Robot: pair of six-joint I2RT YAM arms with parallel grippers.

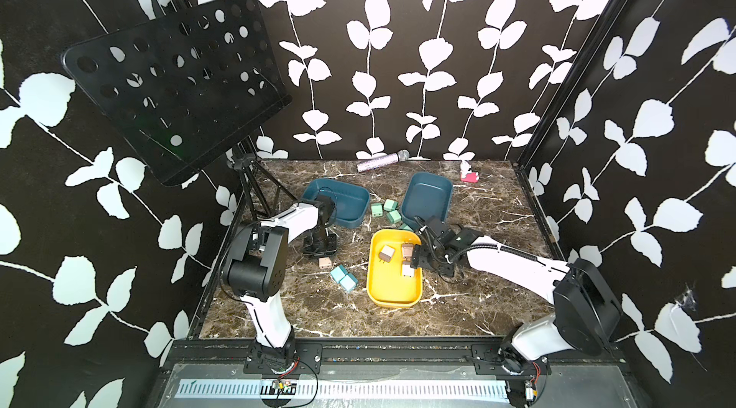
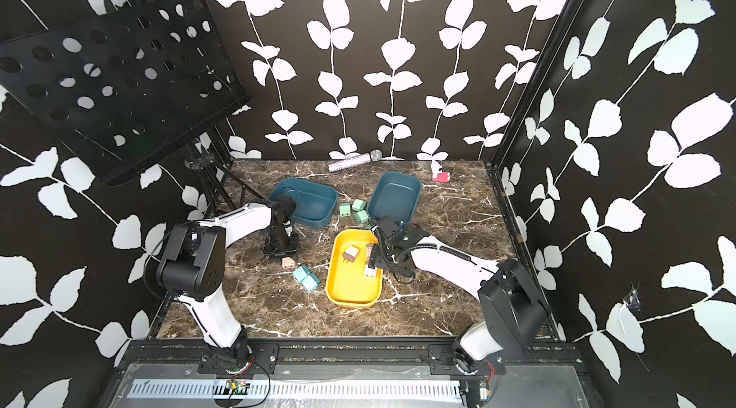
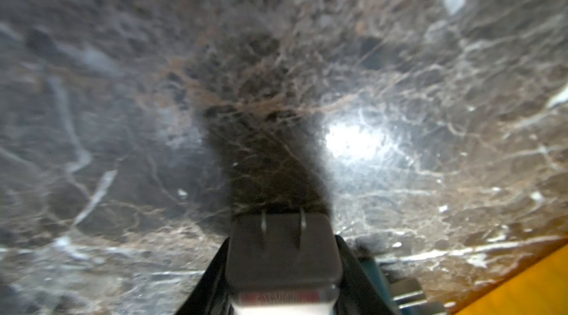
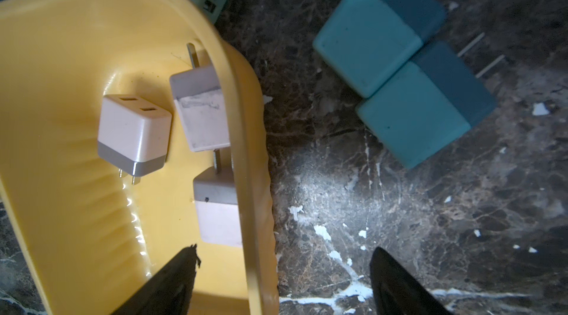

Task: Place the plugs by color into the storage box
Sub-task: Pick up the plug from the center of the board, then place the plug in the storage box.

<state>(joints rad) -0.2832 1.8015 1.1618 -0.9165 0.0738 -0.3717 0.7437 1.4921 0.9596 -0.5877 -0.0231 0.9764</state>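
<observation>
A beige plug (image 1: pixel 325 262) lies on the marble left of the yellow storage box (image 1: pixel 394 294). My left gripper (image 1: pixel 322 255) points straight down and is shut on this plug (image 3: pixel 282 255), whose prongs point toward the wrist camera. Three beige plugs (image 4: pixel 135 132) lie in the yellow box. My right gripper (image 4: pixel 284 252) is open, one finger inside the yellow box and one outside its rim. Two light blue plugs (image 1: pixel 343 278) sit side by side on the table left of the box. Mint green plugs (image 1: pixel 389 210) lie between two dark teal boxes (image 1: pixel 352 189) (image 1: pixel 428 195).
A microphone (image 1: pixel 382 161) and a pink-red toy (image 1: pixel 469 175) lie along the back edge of the table. A black music stand (image 1: pixel 175 79) hangs over the back left corner, with its tripod legs (image 1: pixel 255 187) on the table.
</observation>
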